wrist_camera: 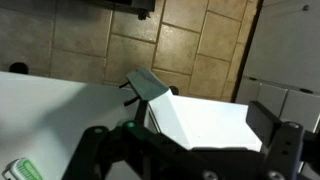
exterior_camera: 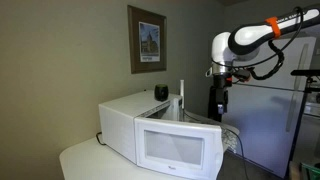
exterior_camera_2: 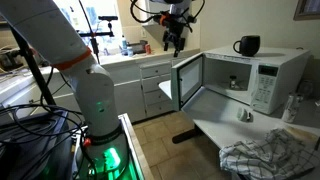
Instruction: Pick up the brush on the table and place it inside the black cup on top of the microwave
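Note:
The white microwave (exterior_camera: 150, 125) stands on the pale table (exterior_camera_2: 250, 128) with its door swung open (exterior_camera_2: 188, 82). The black cup (exterior_camera: 161, 92) sits on top of it and also shows in an exterior view (exterior_camera_2: 247, 45). My gripper (exterior_camera: 220, 100) (exterior_camera_2: 175, 40) hangs in the air beside the microwave, lower than its top and well apart from the cup. In the wrist view its jaws (wrist_camera: 195, 128) are wide apart with nothing between them, beside the white microwave (wrist_camera: 200, 120). I can make out the brush at the bottom left of the wrist view.
A thin white upright rod (exterior_camera: 181, 98) stands by the microwave. A crumpled cloth (exterior_camera_2: 268, 158) lies on the table's near end. White cabinets (exterior_camera_2: 150, 85) and a tiled floor (wrist_camera: 190, 40) lie behind and below. My own base with cables (exterior_camera_2: 95, 110) stands nearby.

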Available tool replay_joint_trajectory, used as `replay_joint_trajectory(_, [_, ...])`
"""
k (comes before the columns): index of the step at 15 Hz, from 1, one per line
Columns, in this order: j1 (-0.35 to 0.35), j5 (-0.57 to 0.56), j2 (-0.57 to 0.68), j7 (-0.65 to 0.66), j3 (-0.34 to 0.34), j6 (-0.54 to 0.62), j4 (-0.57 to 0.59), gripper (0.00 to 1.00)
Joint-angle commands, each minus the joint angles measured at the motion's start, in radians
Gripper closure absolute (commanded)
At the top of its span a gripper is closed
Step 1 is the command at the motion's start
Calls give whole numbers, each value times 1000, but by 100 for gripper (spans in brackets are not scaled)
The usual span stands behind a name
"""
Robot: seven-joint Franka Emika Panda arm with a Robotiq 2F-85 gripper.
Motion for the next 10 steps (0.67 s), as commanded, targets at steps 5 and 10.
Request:
replay_joint_trajectory(5, [-19,5,0,-5,16,-4,2,0])
replay_joint_trajectory(10, [-98,-13,-7,24,-37,176,21,0])
